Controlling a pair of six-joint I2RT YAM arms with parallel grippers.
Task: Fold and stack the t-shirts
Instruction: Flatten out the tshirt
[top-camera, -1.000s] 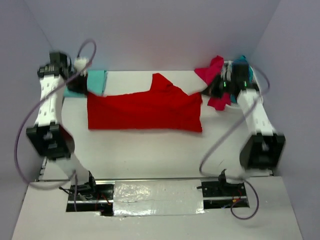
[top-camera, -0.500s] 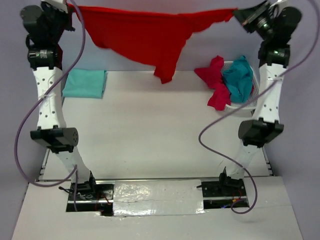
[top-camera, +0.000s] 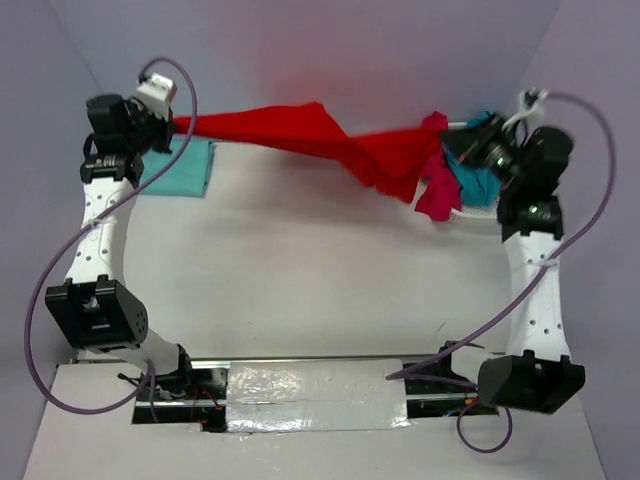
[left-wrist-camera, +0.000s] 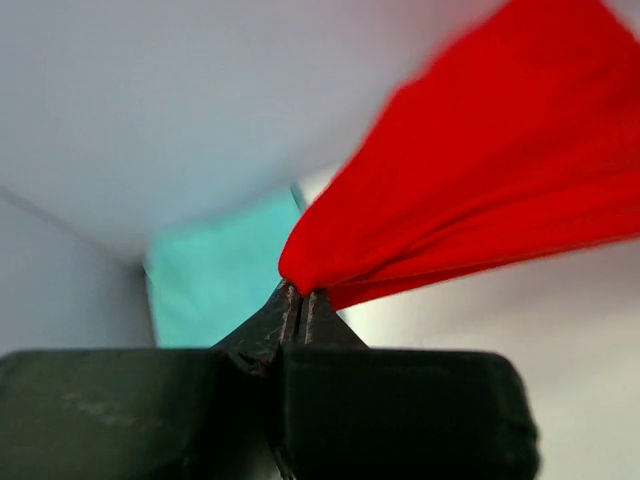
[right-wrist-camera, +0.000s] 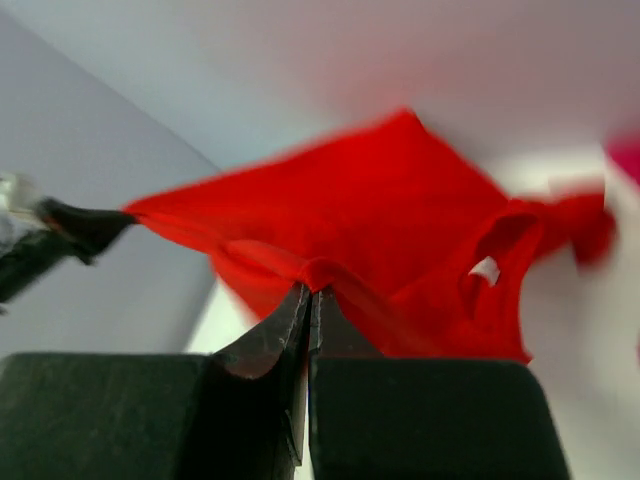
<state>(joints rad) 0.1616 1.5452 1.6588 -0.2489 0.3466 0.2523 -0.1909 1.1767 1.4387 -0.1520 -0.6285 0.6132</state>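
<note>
Red t-shirt (top-camera: 300, 128), pinched at both ends by left end effector (left-wrist-camera: 295, 300) and right end effector (right-wrist-camera: 308, 292), has dropped from its high lift but is still well above the table; we expect laydown next.

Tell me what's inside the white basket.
A teal shirt lies in the basket, a magenta shirt spilling over its left rim. The right arm and the held red shirt cover part; anything underneath is hidden.
</note>
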